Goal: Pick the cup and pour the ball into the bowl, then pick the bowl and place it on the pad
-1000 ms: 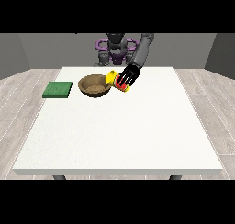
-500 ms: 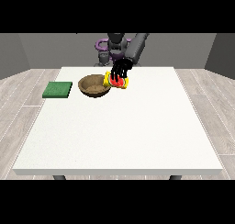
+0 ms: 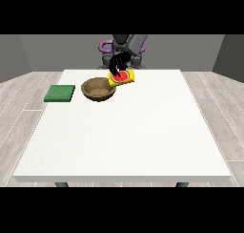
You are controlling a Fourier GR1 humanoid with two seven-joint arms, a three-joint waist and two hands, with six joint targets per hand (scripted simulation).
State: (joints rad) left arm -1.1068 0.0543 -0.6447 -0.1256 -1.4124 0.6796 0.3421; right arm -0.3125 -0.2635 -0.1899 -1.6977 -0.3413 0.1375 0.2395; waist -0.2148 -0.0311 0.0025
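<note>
Hand curled round tilted yellow cup beside bowl

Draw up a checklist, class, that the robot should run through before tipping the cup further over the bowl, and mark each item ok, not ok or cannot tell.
1. Cup held: the hand has its fingers curled round the yellow cup: ok.
2. Cup tilted towards the bowl: ok.
3. Cup's mouth over the bowl's opening: it is beside the near rim: cannot tell.
4. Ball in the cup: only red shows at the mouth: cannot tell.
5. Bowl upright on the table: ok.
6. Green pad free to receive the bowl: ok.
</note>
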